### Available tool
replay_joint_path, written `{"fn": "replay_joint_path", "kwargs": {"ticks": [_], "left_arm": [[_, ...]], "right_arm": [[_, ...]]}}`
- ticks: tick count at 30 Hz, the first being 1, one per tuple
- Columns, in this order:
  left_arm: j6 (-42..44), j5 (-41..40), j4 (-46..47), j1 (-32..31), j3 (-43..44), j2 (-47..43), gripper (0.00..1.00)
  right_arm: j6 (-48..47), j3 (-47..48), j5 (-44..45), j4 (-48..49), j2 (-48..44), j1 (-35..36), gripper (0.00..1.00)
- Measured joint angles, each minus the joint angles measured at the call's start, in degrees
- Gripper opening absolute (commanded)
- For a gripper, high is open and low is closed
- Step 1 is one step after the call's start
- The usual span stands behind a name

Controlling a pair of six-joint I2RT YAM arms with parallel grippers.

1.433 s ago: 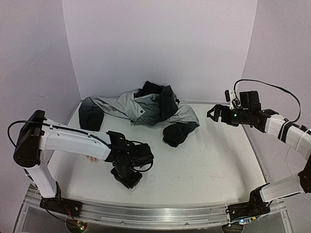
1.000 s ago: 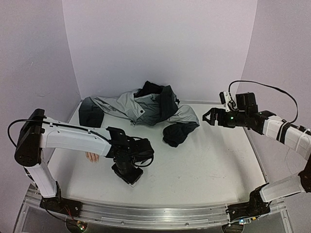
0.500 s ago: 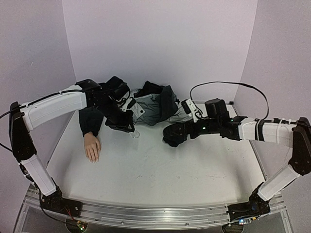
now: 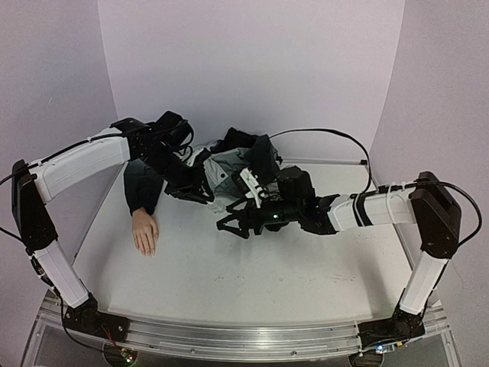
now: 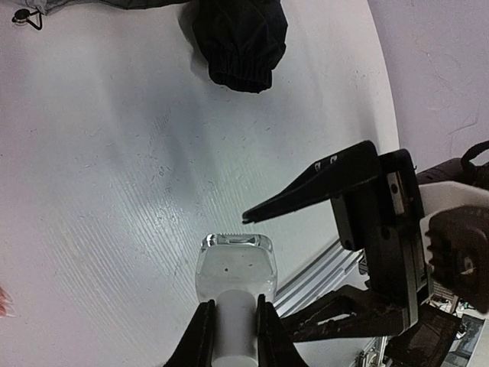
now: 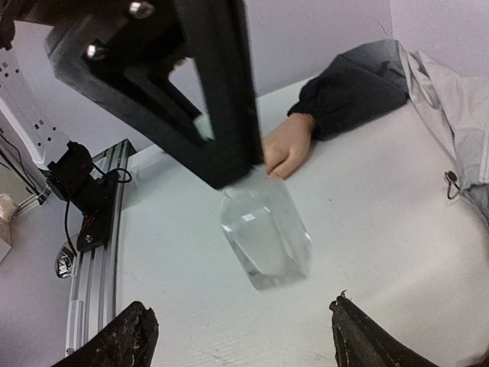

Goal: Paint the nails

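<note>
White table (image 4: 252,283) carried the nails (image 4: 147,249), apparently unpainted, on the mannequin hand (image 4: 144,229). Right of that hand, the left gripper (image 5: 231,310) pinched the bottle (image 5: 235,277) by its cap. The right gripper (image 6: 244,344) had swung in, jaws wide around the glass, probably for uncapping.

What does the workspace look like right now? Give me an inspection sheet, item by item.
Surface: white table, fine scuffs, no spills seen.
Job's things: mannequin hand lies flat, poking from a jacket sleeve; nails too small to judge; clear glass bottle held tilted.
Clutter: grey-black jacket heaped at the back.
Grippers: left gripper shut on the bottle's top end; right gripper open, facing the bottle, not touching it.
Cables: black cable arcs above the right arm.
Surroundings: pale lilac walls; metal rail along the near edge.
</note>
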Motion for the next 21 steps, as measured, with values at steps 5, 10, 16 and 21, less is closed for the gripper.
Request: {"fn": "replay_joint_path", "kwargs": {"ticks": [5, 10, 16, 21], "left_arm": [[-0.7, 2.2, 0.0, 0.0, -0.2, -0.1, 0.00], [-0.7, 3.9, -0.1, 0.0, -0.6, -0.5, 0.00], [-0.7, 5.1, -0.1, 0.0, -1.1, -0.5, 0.00], [-0.7, 5.7, -0.4, 0.0, -1.4, -0.5, 0.00]], "right_arm": [[-0.1, 0.2, 0.5, 5.5, 1.3, 1.6, 0.70], [-0.9, 1.3, 0.4, 7.6, 3.3, 1.4, 0.58], [-1.5, 2.4, -0.2, 8.7, 4.5, 1.4, 0.50], [-1.6, 3.4, -0.5, 9.5, 5.0, 1.5, 0.39]]}}
